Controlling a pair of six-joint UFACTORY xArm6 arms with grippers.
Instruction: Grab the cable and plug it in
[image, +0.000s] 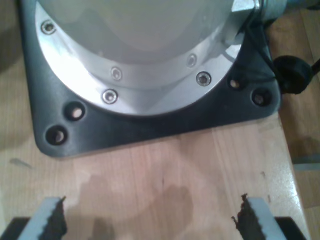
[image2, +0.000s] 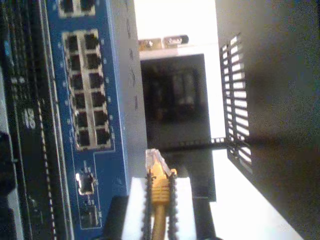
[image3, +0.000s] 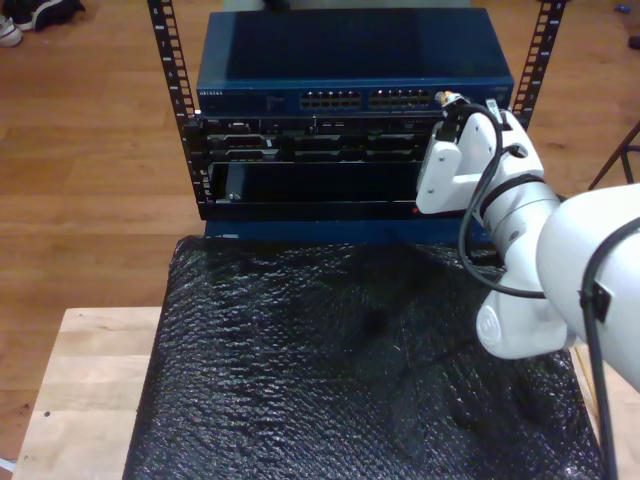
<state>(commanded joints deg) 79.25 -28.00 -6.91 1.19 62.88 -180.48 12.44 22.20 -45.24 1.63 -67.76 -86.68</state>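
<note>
- My second tool (image2: 159, 200) is closed on the cable (image2: 159, 192), with the yellow-orange cord pinched between its 2 ribbed pads and running back out of the grip.
- The cable's clear plug (image2: 152, 159) sticks out just past the pad tips and hangs free, touching nothing ahead of it.
- In the second wrist view the plug sits beside the blue switch (image2: 92, 90), close to its grey edge, and has not entered any socket.
- A block of 12 sockets (image2: 89, 90) shows on the switch face in 2 rows of 6, all dark; I cannot tell whether any is filled.
- A smaller single port (image2: 85, 183) lies on the same blue face, nearer the tool than the socket block.
- In the exterior view the switch (image3: 350, 62) sits at the top of a rack (image3: 300, 165), beyond the far edge of the surface (image3: 85, 385).
- The second arm (image3: 530, 230) reaches up at the exterior view's right, and its tool (image3: 452, 100) holds the plug tip up at the switch's front, near the end of the socket rows at that view's right.
- Black bubbled sheeting (image3: 350, 370) covers most of the surface; bare wood shows at the exterior view's left.
- My first tool (image: 150, 220) is spread wide and holds nothing, its 2 toothed pads well apart above bare wood.
- Ahead of it stands an arm base (image: 150, 65), a round metal flange bolted to a dark plate on the surface (image: 165, 170).
</note>
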